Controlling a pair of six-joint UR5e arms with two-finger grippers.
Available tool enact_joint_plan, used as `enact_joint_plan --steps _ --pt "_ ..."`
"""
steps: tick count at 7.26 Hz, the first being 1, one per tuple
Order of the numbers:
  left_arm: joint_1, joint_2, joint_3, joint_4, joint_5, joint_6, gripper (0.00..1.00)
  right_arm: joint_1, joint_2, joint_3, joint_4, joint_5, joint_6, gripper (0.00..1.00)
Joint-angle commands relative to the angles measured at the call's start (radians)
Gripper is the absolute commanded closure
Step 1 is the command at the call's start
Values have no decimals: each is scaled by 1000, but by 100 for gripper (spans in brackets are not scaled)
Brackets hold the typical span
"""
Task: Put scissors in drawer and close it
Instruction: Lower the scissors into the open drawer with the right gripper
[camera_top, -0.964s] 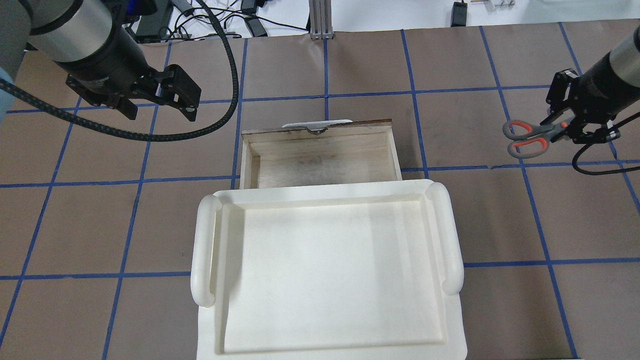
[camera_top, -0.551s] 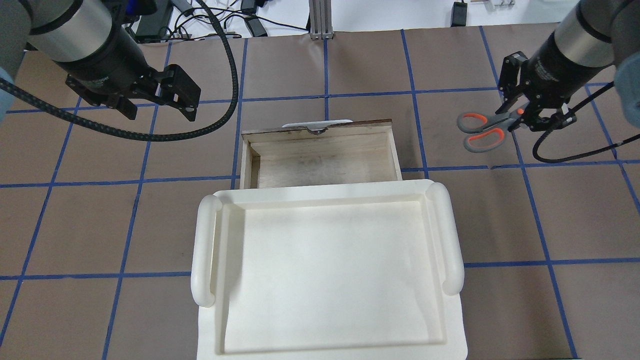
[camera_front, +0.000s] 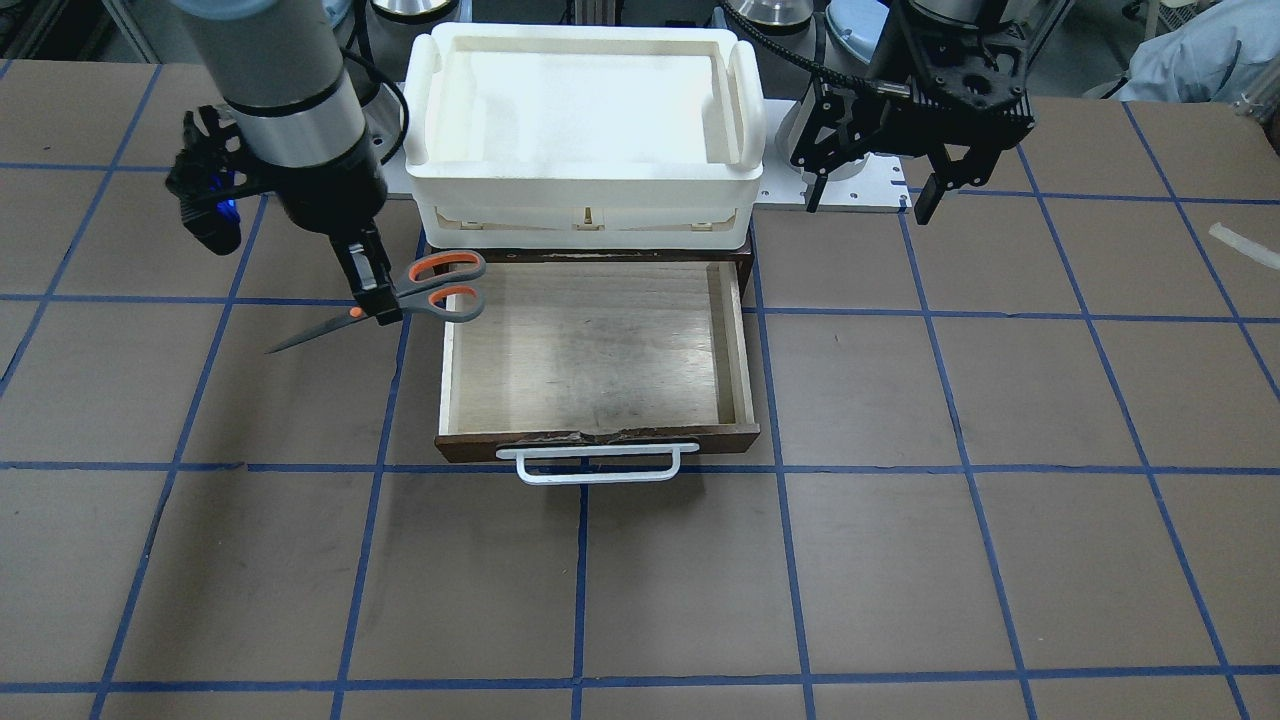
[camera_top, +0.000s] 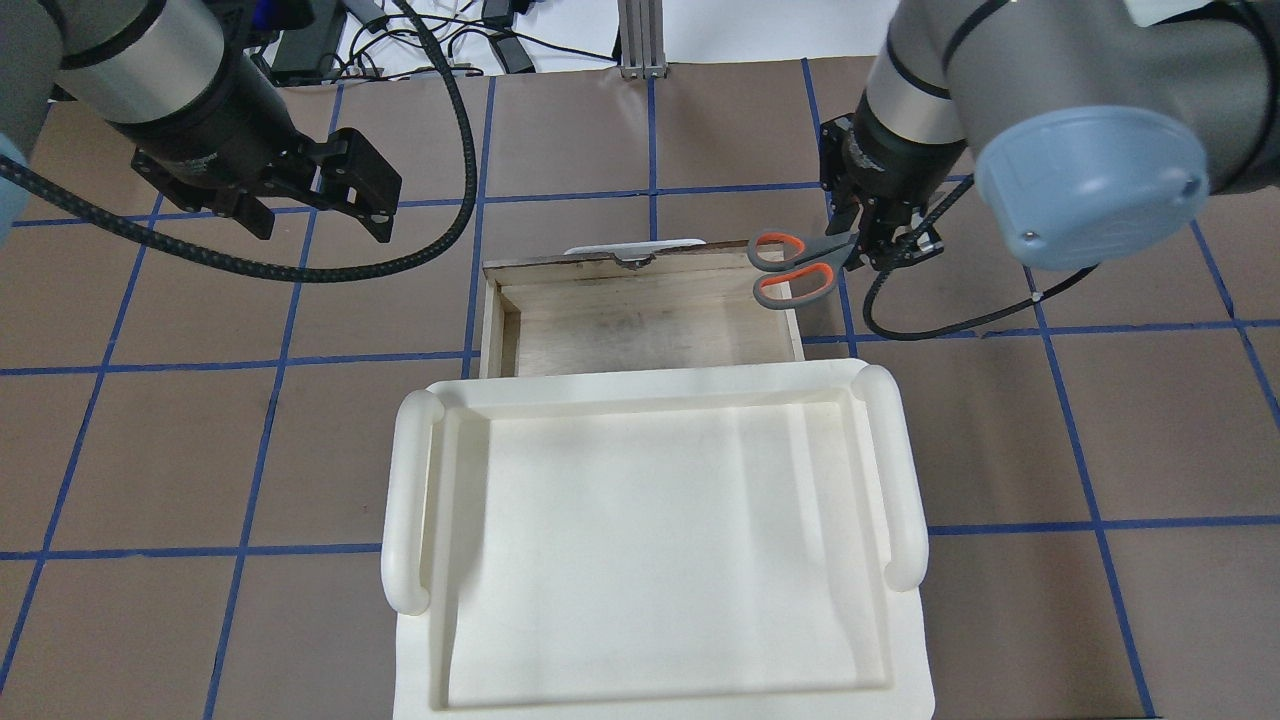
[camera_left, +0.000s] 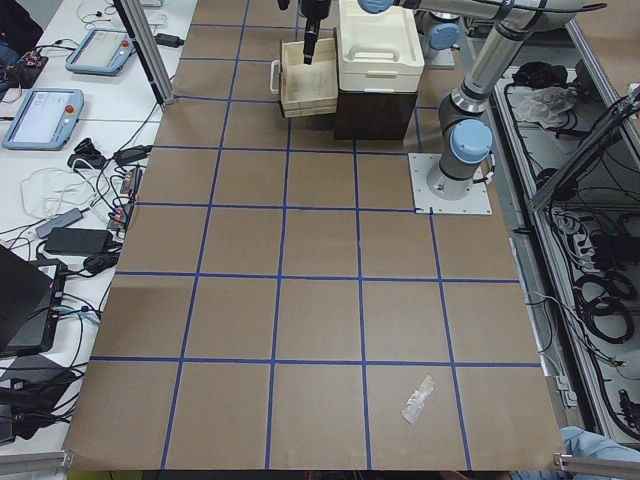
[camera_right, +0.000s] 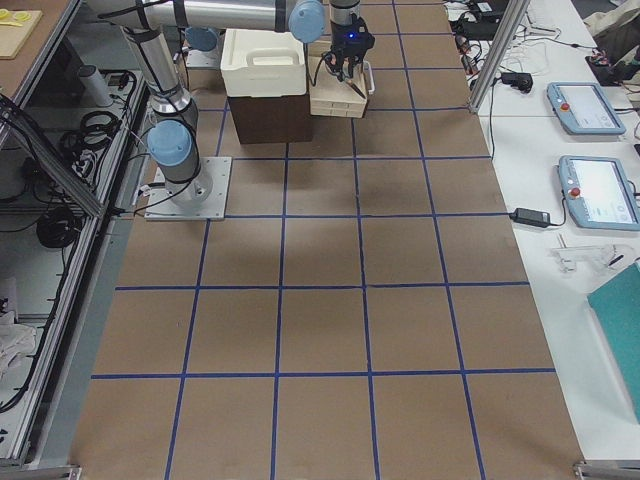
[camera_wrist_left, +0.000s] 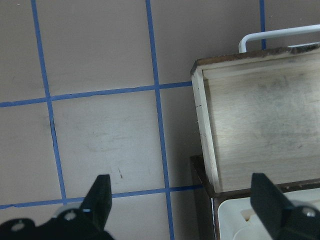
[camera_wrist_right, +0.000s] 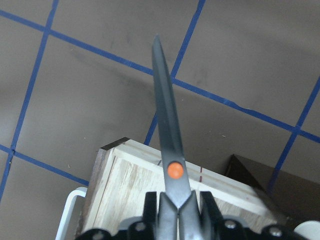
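Note:
The scissors (camera_top: 795, 268), with grey handles and orange-lined loops, are held at the pivot in my shut right gripper (camera_top: 862, 246). They hang above the right edge of the open pale-wood drawer (camera_top: 640, 320), loops over the drawer and blades pointing outward. In the front view the scissors (camera_front: 430, 286) sit over the drawer's (camera_front: 590, 350) left wall, held by the right gripper (camera_front: 372, 300). The right wrist view shows the blades (camera_wrist_right: 167, 125) over the drawer corner (camera_wrist_right: 130, 200). My left gripper (camera_top: 320, 205) is open and empty, left of the drawer and above the table.
The drawer's white bar handle (camera_front: 597, 465) faces away from me. A cream-white plastic bin (camera_top: 650, 540) sits on the dark cabinet (camera_left: 375, 110) that holds the drawer. A small clear plastic scrap (camera_left: 418, 398) lies far off on the brown mat.
My right arm has carried the scissors leftward from the table's far right to above the drawer's right edge. The left arm has not moved.

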Motion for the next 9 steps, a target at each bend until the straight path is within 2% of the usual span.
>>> enact_joint_plan --steps 1,4,8,9 --pt "-1 0 0 0 0 0 0 151 123 -81 -23 -7 205 100" --pt "0 0 0 0 0 0 0 247 232 -75 -119 -28 319 100" --pt "-1 0 0 0 0 0 0 299 272 -73 -152 -21 410 100" --pt "-1 0 0 0 0 0 0 308 275 -70 -149 -24 519 100"
